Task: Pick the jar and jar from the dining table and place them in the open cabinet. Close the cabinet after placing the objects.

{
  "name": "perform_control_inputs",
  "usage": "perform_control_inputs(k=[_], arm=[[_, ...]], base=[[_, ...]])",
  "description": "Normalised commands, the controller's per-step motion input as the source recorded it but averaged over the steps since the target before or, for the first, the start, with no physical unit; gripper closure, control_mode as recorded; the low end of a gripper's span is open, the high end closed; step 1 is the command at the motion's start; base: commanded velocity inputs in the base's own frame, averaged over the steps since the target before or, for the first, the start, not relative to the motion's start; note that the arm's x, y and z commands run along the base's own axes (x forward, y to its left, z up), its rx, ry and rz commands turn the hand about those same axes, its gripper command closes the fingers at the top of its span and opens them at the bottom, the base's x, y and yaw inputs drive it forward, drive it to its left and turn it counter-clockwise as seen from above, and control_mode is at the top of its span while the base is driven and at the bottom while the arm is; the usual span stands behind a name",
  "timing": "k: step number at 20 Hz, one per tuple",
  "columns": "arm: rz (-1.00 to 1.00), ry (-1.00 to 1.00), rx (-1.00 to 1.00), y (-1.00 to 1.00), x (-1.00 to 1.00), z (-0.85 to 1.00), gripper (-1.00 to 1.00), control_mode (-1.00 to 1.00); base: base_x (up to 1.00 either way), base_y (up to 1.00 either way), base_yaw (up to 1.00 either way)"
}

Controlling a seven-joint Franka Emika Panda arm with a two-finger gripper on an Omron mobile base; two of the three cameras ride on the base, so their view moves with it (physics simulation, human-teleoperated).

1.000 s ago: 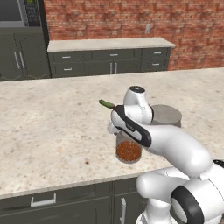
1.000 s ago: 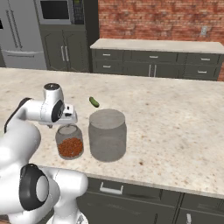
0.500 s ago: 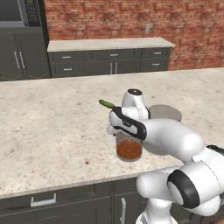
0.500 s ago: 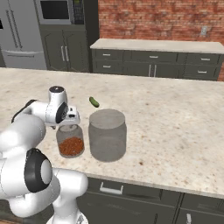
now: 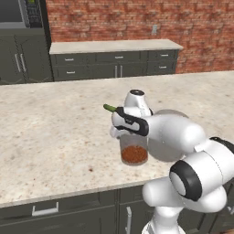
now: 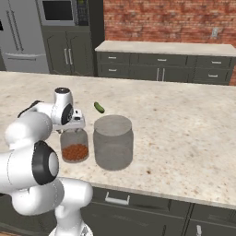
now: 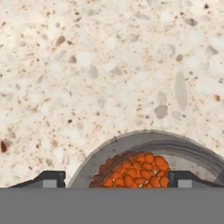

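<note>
Jaws apart astride small jar (image 7: 140, 168) rim; speckled beige dining table (image 5: 55, 132), brick wall (image 5: 137, 20) behind.

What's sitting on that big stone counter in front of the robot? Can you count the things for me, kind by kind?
Jars: 2, a small clear jar with orange-red grains and a larger grey jar
Pickles: 1, a small green pickle
Total: 3 things on the counter
</note>
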Motion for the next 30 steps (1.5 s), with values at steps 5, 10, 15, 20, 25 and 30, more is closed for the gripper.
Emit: perform_control_inputs(k=[5, 10, 15, 20, 25, 30], arm=[[0.00, 0.03, 0.00, 0.00, 0.00, -0.07, 1.00, -1.00], [0.00, -0.01, 0.00, -0.01, -0.37, 0.06, 1.00, -1.00], [0.00, -0.11, 0.02, -0.13, -0.68, 0.41, 1.00, -1.00], [0.00, -0.30, 0.03, -0.34, -0.56, 0.63, 1.00, -1.00], [0.00, -0.45, 0.09, -0.36, -0.76, 0.91, 1.00, -1.00], [0.00, -0.39, 0.15, -0.17, -0.90, 0.80, 1.00, -1.00]], base=[[0.00, 0.00, 0.00], [0.00, 0.00, 0.00], [0.00, 0.00, 0.00], [0.00, 0.00, 0.00], [0.00, 0.00, 0.00], [0.00, 0.00, 0.00]])
